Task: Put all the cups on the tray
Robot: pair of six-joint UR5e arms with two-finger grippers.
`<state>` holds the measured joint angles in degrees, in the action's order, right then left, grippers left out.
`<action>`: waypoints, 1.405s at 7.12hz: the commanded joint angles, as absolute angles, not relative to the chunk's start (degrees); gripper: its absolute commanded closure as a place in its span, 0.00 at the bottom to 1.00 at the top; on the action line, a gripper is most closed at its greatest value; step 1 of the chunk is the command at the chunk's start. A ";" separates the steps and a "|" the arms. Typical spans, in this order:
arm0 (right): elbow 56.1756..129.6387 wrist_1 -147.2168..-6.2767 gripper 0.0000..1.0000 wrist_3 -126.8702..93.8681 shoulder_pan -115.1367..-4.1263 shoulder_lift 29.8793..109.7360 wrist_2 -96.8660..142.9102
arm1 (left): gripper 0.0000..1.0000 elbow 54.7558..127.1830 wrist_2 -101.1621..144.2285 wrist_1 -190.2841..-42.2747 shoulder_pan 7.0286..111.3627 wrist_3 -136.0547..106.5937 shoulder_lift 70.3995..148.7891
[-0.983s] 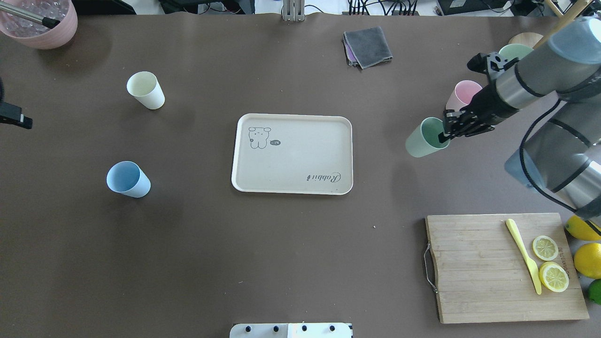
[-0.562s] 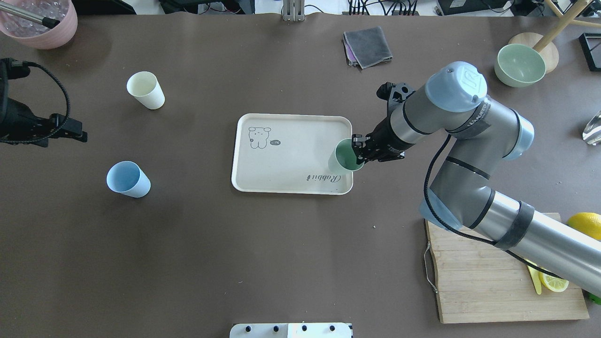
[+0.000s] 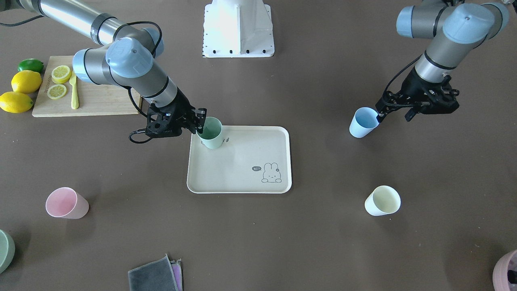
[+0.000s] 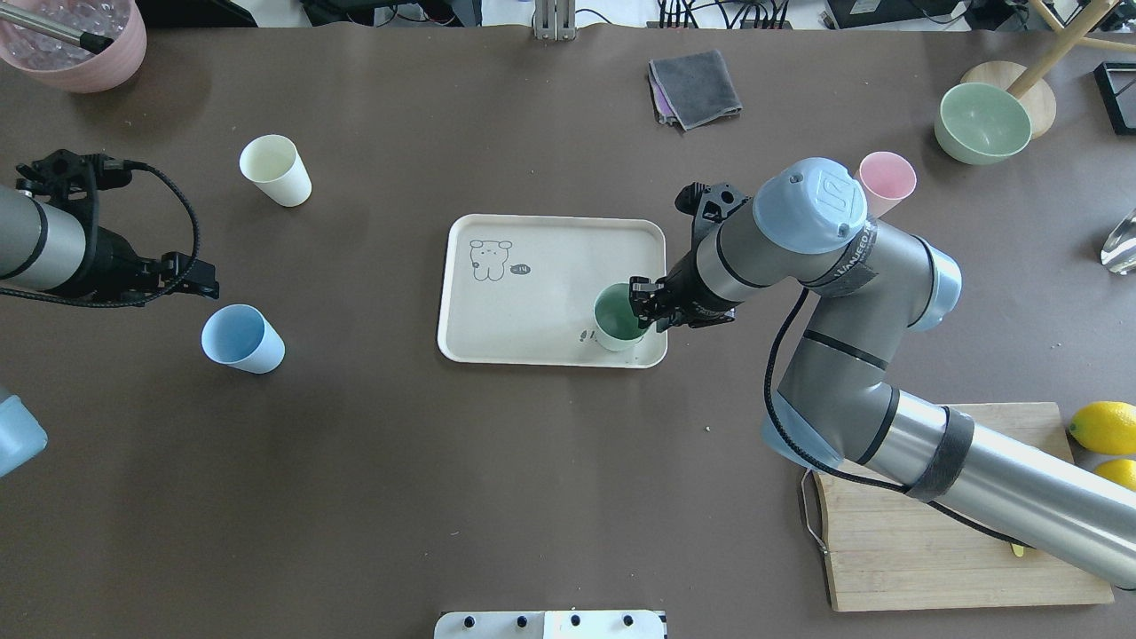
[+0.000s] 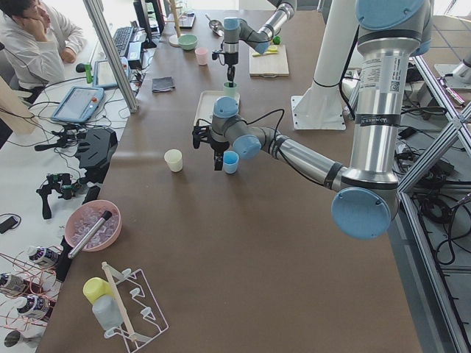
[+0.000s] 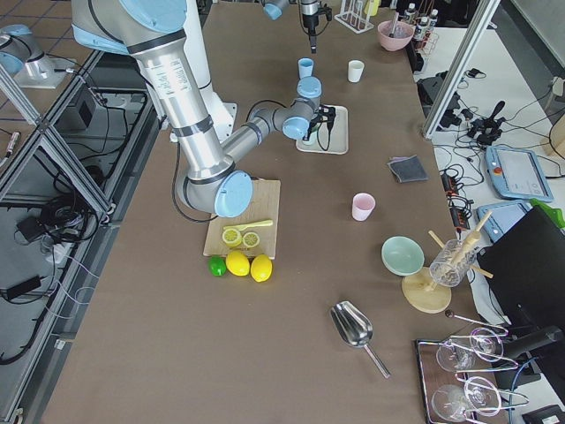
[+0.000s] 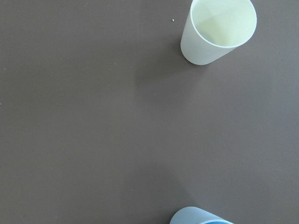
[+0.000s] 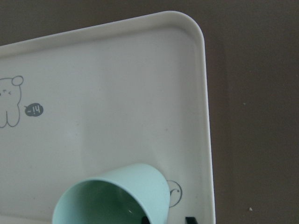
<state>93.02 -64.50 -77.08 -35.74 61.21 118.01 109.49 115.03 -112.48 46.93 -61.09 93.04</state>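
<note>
Right gripper (image 4: 645, 316) is letting go of the sage green cup (image 4: 619, 317) at the tray (image 4: 550, 266), its fingers opening at the cup's wall with one tip inside the rim and one outside, as the right wrist view is showing. The cup is sitting at the tray's corner nearest the robot on the right arm's side, covering part of the "Rabbit" script. It is leaning slightly in the wrist view, and whether its base is touching the tray floor cannot be told. Three cups are standing on the table (image 4: 532, 479): the pink cup (image 4: 886, 180) beyond the right arm, and the cream cup (image 4: 275, 170) and light blue cup (image 4: 241, 337) well apart on the left side. The left gripper (image 4: 200, 284) is hanging just beside the light blue cup's rim; its fingers are apart. The first of four placings is looking nearly done, and the hazards are lying in the release. Letting go while the cup is tilted or off the floor could tip it. Its nearness to the raised rim could leave the base perched on the edge. The inside finger, drawn away sideways rather than straight up, could drag it over. On the left, a gripper coming down off-centre could knock the light blue cup flat.
</note>
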 commanded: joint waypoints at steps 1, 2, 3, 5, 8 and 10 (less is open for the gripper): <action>93.16 -64.60 0.00 -76.29 -37.86 60.91 117.95 | 0.04 107.77 112.32 -112.50 40.62 -61.09 92.99; 93.08 -64.77 0.00 -75.94 -38.40 61.00 118.04 | 0.25 106.54 112.32 -112.50 39.91 -61.00 93.16; 93.16 -64.69 0.00 -75.94 -38.58 61.00 118.12 | 0.99 106.61 112.59 -112.41 39.90 -60.91 93.16; 93.51 -64.78 0.00 -75.94 -39.45 61.08 118.91 | 1.00 106.79 112.94 -112.15 39.90 -60.82 95.17; 93.43 -64.78 0.00 -68.52 -50.67 66.94 127.86 | 1.00 108.20 112.86 -95.21 39.73 -68.59 112.49; 91.85 -67.56 0.00 -54.64 -58.59 70.92 130.60 | 1.00 104.01 107.88 -90.26 34.22 -72.40 121.95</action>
